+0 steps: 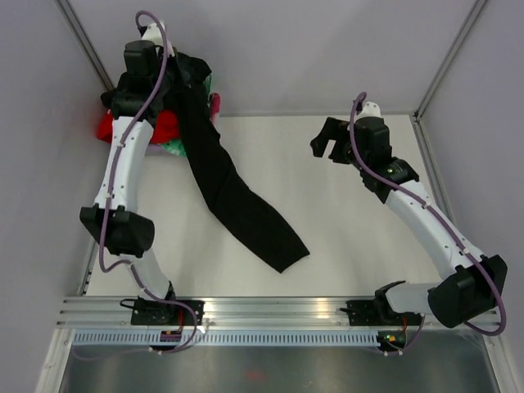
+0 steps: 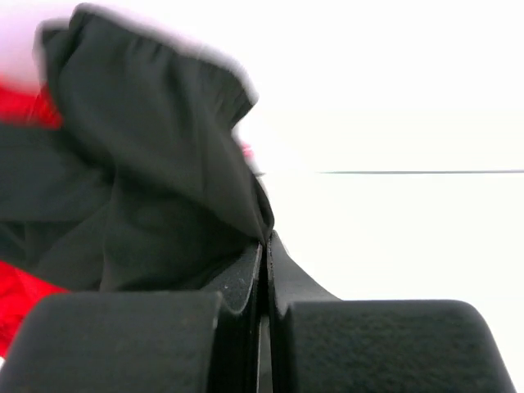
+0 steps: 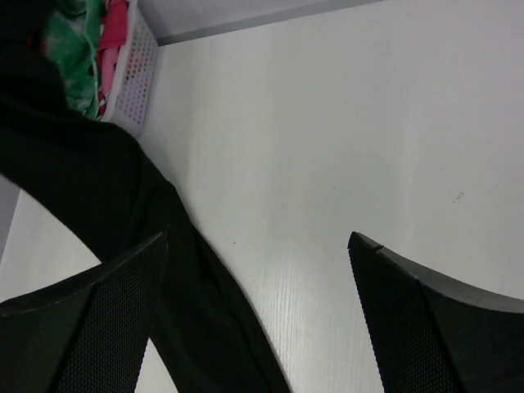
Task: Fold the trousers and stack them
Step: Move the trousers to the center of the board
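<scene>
Closest to my left wrist camera, the left tool (image 2: 264,270) has its fingers pressed together, pinching a gathered fold of the black trousers (image 1: 229,192). From overhead I see the trousers held up at the far left corner. They hang above a white basket (image 3: 135,61) that holds a green-and-pink cloth (image 3: 70,49), with a red garment (image 1: 110,127) under the arm. One leg trails diagonally down across the white surface (image 1: 344,229) toward the middle. My right tool (image 3: 256,239) hangs with its fingers spread wide and holds nothing, over the surface just beside that leg.

Open table (image 1: 368,237) right of trousers (image 1: 237,201)
</scene>
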`<state>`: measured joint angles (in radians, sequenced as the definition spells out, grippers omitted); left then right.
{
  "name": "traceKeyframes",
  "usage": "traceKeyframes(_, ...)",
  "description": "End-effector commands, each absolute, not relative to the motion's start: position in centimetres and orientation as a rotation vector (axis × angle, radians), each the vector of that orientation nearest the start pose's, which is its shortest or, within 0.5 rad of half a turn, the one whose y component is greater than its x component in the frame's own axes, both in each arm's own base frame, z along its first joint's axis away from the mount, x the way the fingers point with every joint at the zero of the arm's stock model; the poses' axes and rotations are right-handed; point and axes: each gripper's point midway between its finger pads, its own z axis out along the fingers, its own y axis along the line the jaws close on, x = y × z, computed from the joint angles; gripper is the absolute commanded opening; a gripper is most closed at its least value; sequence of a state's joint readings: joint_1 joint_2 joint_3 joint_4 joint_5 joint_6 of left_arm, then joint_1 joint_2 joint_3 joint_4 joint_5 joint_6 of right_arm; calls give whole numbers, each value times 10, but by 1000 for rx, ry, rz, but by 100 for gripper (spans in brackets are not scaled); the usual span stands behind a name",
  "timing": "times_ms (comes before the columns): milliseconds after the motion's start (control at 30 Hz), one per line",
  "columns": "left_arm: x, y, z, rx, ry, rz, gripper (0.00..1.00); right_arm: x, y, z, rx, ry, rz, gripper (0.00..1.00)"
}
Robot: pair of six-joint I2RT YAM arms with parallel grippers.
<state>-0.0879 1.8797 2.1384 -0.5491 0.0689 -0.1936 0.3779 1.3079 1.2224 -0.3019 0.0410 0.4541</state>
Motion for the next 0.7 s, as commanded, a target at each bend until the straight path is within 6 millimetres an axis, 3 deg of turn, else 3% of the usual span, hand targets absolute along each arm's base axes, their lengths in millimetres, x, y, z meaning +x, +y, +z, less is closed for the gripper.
traceKeyframes(0,444,-144,496,235,1602,-385,2,387,118,312,347,1922,392,98)
traceKeyframes(67,385,-217,502,376,1576,-530,2,381,94,318,439,1905,441,98)
traceKeyframes(100,377,-217,501,358,1584,-561,2,379,84,319,457,1894,442,98)
traceKeyframes(133,343,-241,489,411,1597,-660,2,370,72,331,493,1844,455,98)
traceKeyframes(167,325,-254,483,432,1599,-726,2,367,53,330,540,1824,419,98)
traceKeyframes(200,295,-281,485,458,1559,-839,2,363,42,333,565,1804,386,98)
traceKeyframes(233,282,-295,443,488,1633,-868,2,352,33,340,561,1782,354,98)
traceKeyframes(267,259,-295,449,497,1595,-917,2,347,25,341,568,1774,327,98)
traceKeyframes(300,233,-312,438,533,1615,-996,2,343,22,344,562,1771,313,98)
traceKeyframes(333,224,-320,407,559,1682,-1011,2,339,22,344,553,1775,309,98)
traceKeyframes(400,198,-333,381,612,1750,-1058,2,332,24,342,523,1803,307,98)
traceKeyframes(433,192,-337,349,635,1820,-1049,2,329,27,339,511,1819,318,98)
traceKeyframes(500,179,-344,320,666,1894,-1092,3,327,31,326,495,1855,328,98)
traceKeyframes(533,172,-345,295,690,1949,-1099,7,326,33,321,490,1862,340,98)
traceKeyframes(633,166,-341,263,686,2054,-1088,54,322,54,294,399,1937,436,98)
traceKeyframes(667,165,-332,251,652,2119,-1044,70,317,68,273,352,1999,509,98)
